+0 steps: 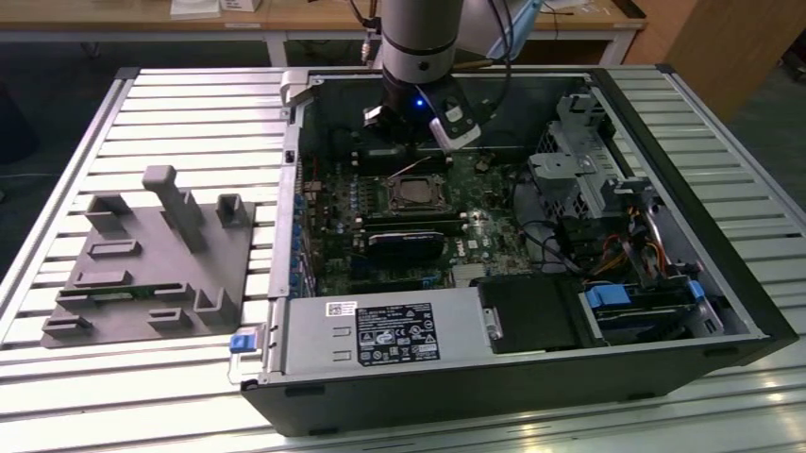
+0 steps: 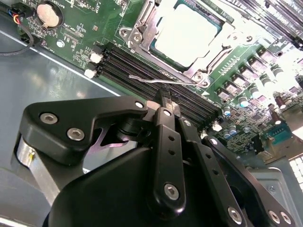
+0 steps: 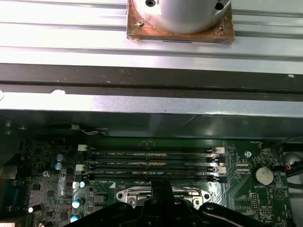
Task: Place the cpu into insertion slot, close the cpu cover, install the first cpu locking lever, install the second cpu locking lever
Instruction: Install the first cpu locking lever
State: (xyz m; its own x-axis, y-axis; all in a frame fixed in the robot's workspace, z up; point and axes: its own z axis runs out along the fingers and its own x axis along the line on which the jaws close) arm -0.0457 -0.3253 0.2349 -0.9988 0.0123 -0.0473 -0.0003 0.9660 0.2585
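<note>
Slatted metal table (image 1: 189, 104) carries an open case (image 1: 504, 396) lying on its side, with the arm (image 1: 416, 38) reaching down into it. Inside, the cpu (image 2: 187, 35) lies flat in the slot (image 2: 134, 35), bright top upward, framed by the cover (image 2: 149, 23). A thin wire lever (image 2: 142, 78) runs out from the slot's corner, slanting over the memory slots (image 2: 123, 59). The gripper (image 2: 164, 94) has its fingers pressed together, tip at the lever; whether it pinches the wire I cannot tell.
</note>
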